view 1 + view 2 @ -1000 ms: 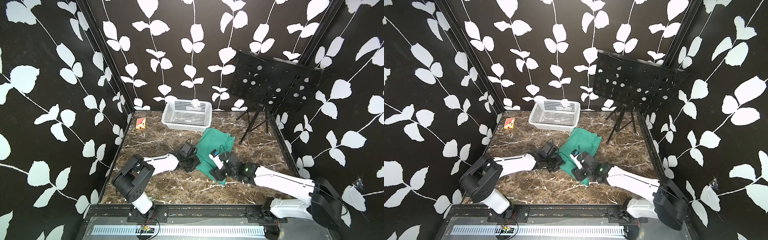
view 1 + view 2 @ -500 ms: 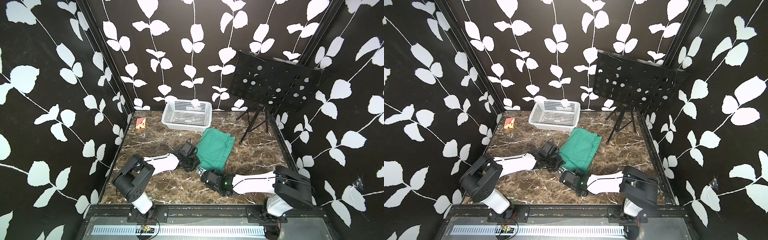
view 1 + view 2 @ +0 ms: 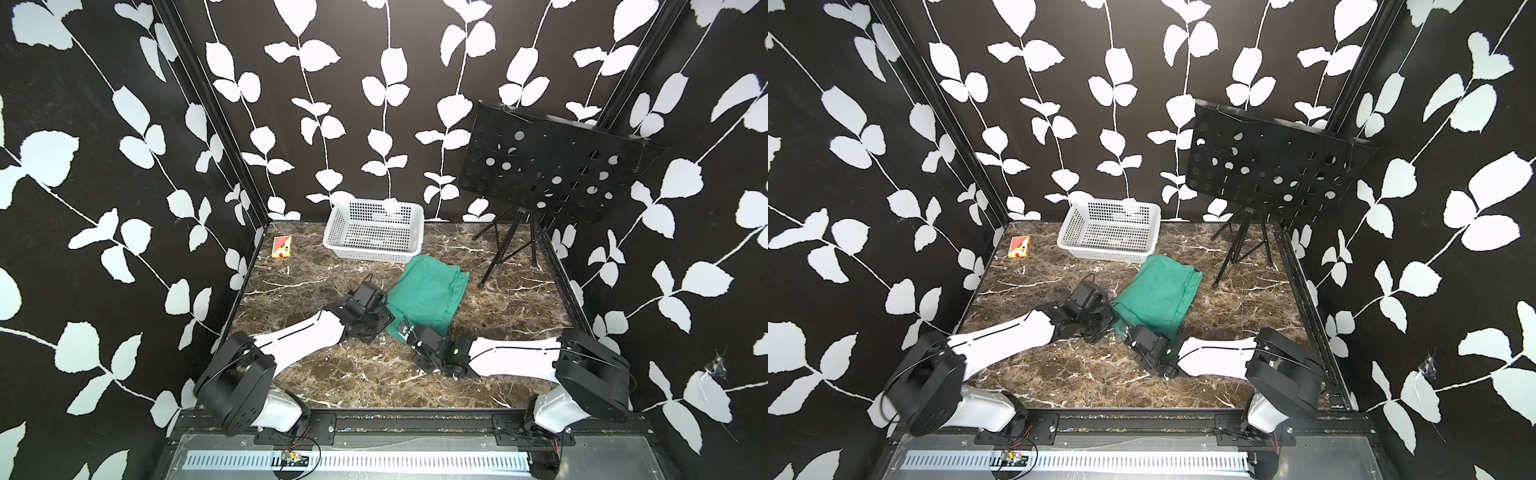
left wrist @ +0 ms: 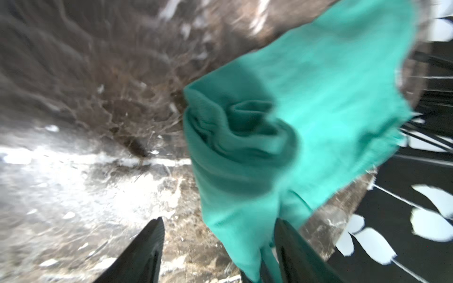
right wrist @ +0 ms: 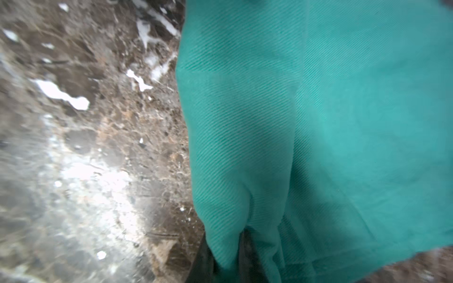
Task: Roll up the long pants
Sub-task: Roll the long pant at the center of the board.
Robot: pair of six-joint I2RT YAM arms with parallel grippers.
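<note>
**Item:** long pants, teal-green, folded into a narrow strip and lying flat on the marble worktop.

**Position:** directly ahead of both hands. The near end lay at their fingertips and the far end just short of the white basket.

**Long axis:** ran straight away from the hands toward the basket, leaning a little to the right hand's side.

**Near end:** the left wrist view showed a loose curl of a few spiralled layers. Beyond it the cloth lay flat and unrolled.

**Left hand**: at the near left corner of the strip, released, with the jaws well apart. Cloth draped against the inner face of one finger, and the other finger stood over bare worktop. Nothing was pinched.

**Right hand**: at the near edge, just beside the left hand. It was clenched on a small pleat of the pants, with fabric bunched between the fingers.

**Assessment:** rolling appeared barely begun. The coming move turned on the axis: the curl had to travel forward, away from both hands, along the strip. Both hands were about equally near the curl, but only the right had hold. A push from one side alone would likely skew the roll.

**Also present:** a small card box and a black music stand, both well apart from the hands.
</note>
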